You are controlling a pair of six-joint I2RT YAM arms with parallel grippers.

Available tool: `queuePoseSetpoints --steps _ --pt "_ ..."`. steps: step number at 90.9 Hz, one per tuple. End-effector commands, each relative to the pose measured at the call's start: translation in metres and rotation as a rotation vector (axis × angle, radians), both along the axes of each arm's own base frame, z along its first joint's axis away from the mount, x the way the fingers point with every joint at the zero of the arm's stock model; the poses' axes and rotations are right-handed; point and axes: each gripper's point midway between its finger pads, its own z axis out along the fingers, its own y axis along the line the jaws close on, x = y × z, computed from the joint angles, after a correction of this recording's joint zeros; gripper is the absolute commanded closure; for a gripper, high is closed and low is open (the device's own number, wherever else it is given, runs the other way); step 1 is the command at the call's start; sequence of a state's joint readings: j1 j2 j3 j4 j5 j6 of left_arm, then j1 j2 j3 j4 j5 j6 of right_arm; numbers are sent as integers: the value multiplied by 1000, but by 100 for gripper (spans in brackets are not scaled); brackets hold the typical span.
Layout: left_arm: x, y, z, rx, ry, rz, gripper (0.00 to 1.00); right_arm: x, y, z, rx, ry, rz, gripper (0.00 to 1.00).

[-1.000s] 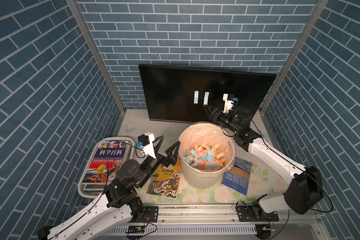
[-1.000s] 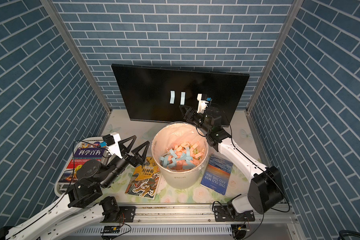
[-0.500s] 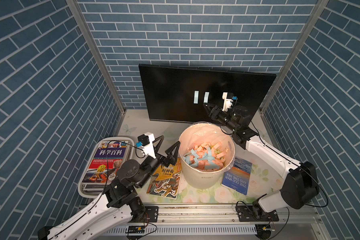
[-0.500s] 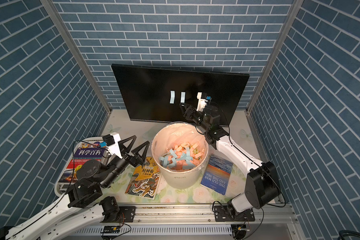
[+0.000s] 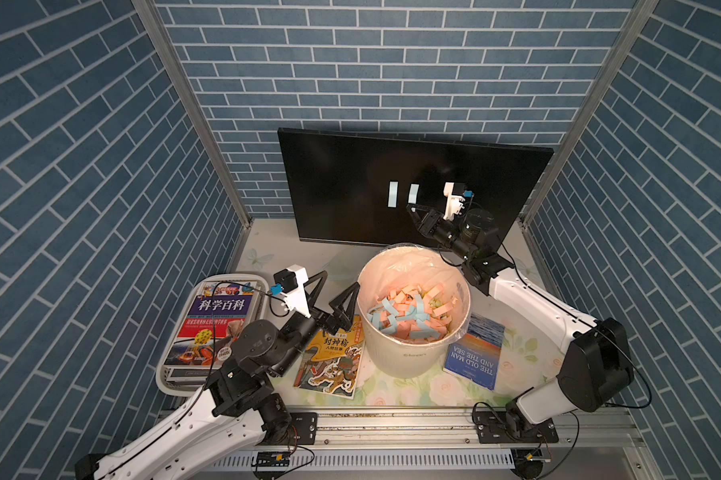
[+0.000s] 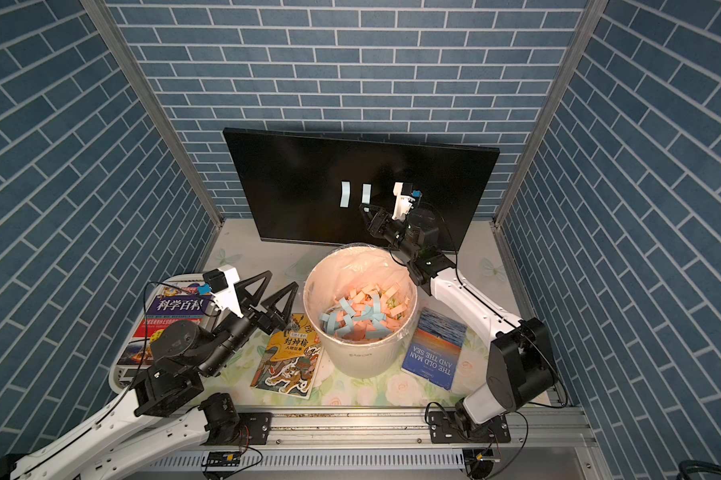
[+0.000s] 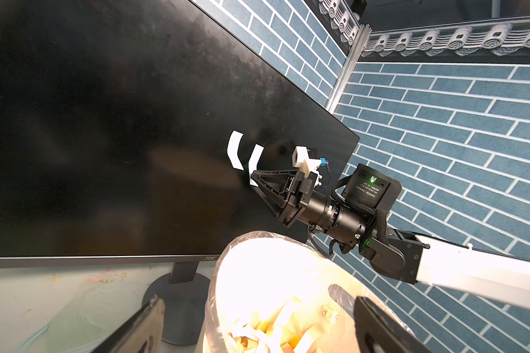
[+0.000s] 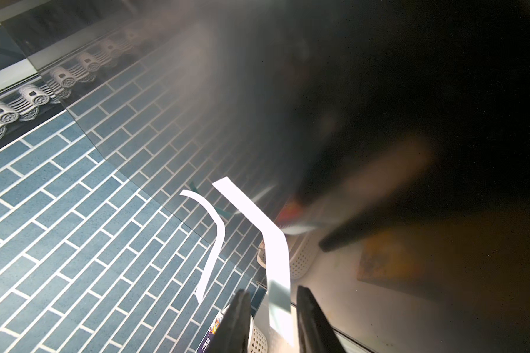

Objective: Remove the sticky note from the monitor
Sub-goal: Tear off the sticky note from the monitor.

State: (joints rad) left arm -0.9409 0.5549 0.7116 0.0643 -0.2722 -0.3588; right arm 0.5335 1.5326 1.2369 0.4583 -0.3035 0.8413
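The sticky note [image 5: 413, 195] hangs upright, long axis vertical, right of centre on the monitor [image 5: 342, 187], beside a second strip [image 5: 392, 194]. The right fingers [image 8: 241, 318] straddle its lower end, narrowly apart; whether they touch it is unclear. The left fingers [image 5: 352, 291] are spread wide.
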Motion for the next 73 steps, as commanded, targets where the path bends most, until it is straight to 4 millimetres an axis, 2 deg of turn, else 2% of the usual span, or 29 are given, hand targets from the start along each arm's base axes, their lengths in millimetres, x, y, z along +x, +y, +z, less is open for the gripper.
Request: queuePoseSetpoints --steps 1,23,42,50,73 --pt "0 1 -4 16 -5 5 0 4 0 22 35 -53 3 74" --pt "-1 1 -4 14 -6 5 0 4 0 23 35 -54 6 85" --pt "0 1 -4 16 -7 8 0 2 1 23 34 -57 19 97" --pt "0 2 -4 16 -6 10 0 1 1 25 34 -58 22 100" --pt "0 3 -4 14 -7 11 0 -6 -1 30 37 -70 31 100"
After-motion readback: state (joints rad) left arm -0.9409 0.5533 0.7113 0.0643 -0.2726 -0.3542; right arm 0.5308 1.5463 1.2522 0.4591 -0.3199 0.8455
